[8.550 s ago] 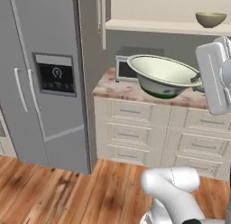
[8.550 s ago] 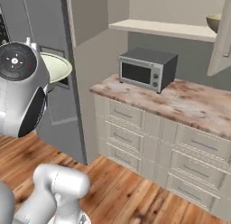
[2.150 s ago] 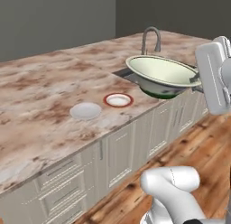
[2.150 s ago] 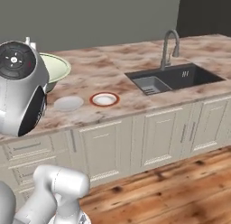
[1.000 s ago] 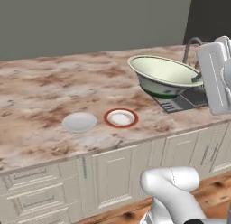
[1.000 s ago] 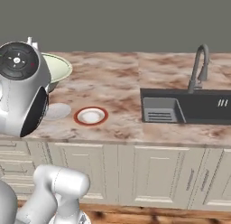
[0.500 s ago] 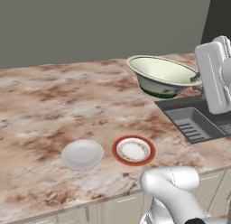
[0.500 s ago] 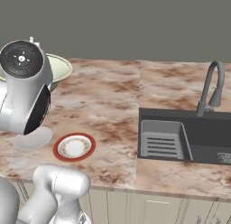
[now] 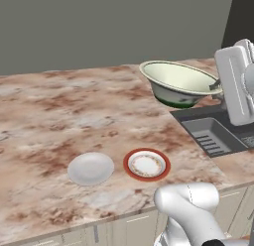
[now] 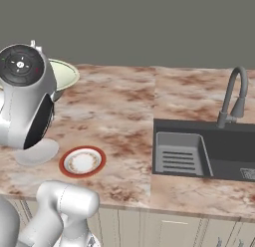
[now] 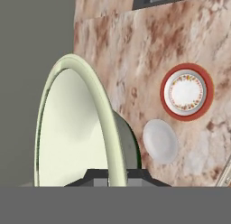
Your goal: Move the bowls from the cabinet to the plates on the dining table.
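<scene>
Wide cream-white bowl with a dark green base (image 9: 179, 83) is carried in the air above the pink-brown marbled stone table top (image 9: 59, 116), near the dark sink basin (image 9: 218, 133). Gripper (image 11: 116, 173) is clamped tight on the bowl's rim; the fingertips are mostly buried under the rim in the hand view, and the white arm body blocks the grip point in the left base view. In the right base view the arm covers most of the bowl. Two plates lie side by side, just apart: red-orange-edged round plate (image 9: 147, 164) and plain white round plate (image 9: 91, 168), the latter partly hidden behind the arm in the right base view. Grey curved faucet (image 10: 233, 99) stands behind the sink.
</scene>
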You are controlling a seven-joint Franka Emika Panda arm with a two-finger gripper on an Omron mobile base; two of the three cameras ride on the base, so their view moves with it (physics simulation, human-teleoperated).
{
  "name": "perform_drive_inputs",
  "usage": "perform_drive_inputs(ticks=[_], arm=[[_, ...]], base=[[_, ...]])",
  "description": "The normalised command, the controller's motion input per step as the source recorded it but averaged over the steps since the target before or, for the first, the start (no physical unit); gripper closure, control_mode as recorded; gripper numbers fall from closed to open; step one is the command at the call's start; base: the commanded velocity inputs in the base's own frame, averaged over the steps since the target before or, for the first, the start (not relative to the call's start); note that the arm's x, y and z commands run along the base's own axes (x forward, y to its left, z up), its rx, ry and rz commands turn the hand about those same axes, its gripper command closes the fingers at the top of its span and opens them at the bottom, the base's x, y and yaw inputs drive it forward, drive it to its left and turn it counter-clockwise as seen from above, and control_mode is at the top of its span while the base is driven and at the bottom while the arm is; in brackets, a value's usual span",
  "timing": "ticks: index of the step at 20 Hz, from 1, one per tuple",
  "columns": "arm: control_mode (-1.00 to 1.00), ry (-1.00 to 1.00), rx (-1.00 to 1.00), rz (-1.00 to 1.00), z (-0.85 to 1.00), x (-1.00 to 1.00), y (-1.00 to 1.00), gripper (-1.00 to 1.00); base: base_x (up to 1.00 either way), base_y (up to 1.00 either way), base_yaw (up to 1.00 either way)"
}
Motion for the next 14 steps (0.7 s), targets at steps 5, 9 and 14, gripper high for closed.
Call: perform_drive_inputs(ticks=[5, 9, 14], arm=[[-1.00, 0.00, 0.00, 0.00, -0.07, 0.13, -0.03, 1.00], [-1.00, 0.03, -0.05, 0.00, -0.49, 0.08, -0.27, 1.00], [-1.00, 0.01, -0.05, 0.04, -0.42, 0.00, -0.18, 1.00]], base=[[0.00, 0.00, 0.00], [0.00, 0.00, 0.00], [0.00, 0.00, 0.00]])
